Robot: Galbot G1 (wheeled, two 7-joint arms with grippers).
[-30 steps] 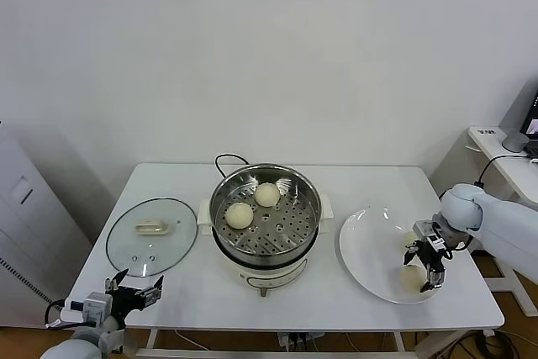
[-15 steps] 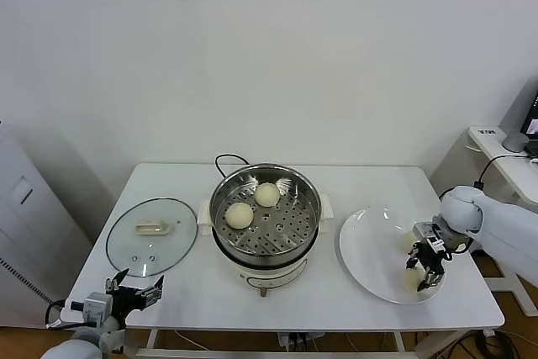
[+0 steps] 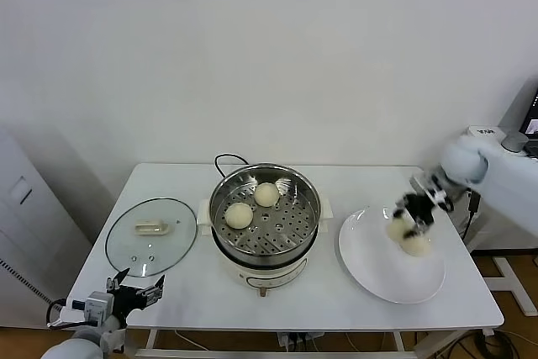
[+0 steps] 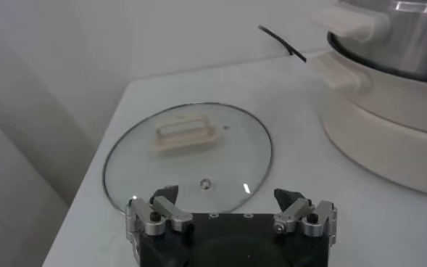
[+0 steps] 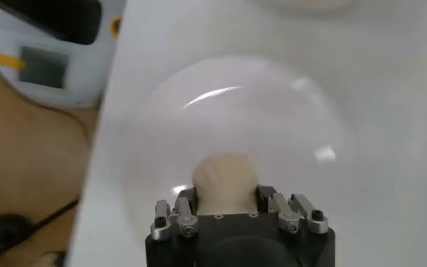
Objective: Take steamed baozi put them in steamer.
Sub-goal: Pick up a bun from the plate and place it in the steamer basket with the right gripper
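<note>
right gripper point(image 3: 409, 223) is up off the plate point(image 3: 370, 266) now; a second ago it sat low at the plate's 3 o'clock edge with its fingers around a bun. it is narrowed onto one bun point(image 5: 224, 183), pinched between the fingers in the right wrist view, and carried above the plate's 1 o'clock part. in the head view the arm is blurred with motion and two pale blobs show near the gripper; i cannot tell which is the held bun and whether the other lies on the plate.

meaning for the task: i judge this the third bun, picked and lifted, transfer not yet made. two buns point(image 3: 239, 215) point(image 3: 267, 194) sit on the holed tray of the steamer point(image 3: 265, 216), one near tray centre-left, one toward 12 o'clock, close but apart. free tray space lies at 3 to 6 o'clock, a likely drop spot.

orientation: the bun is a dome, roughly round, so no real long axis; the grip is across its width, and from the wrist view the smooth surface faces away from the gripper body. which way the flat base faces i cannot tell.

left gripper point(image 4: 231, 210) is parked at the table's near left corner, fingers spread wide, holding nothing, just short of the glass lid point(image 4: 188, 156), which lies flat at 9 o'clock of the steamer.
</note>
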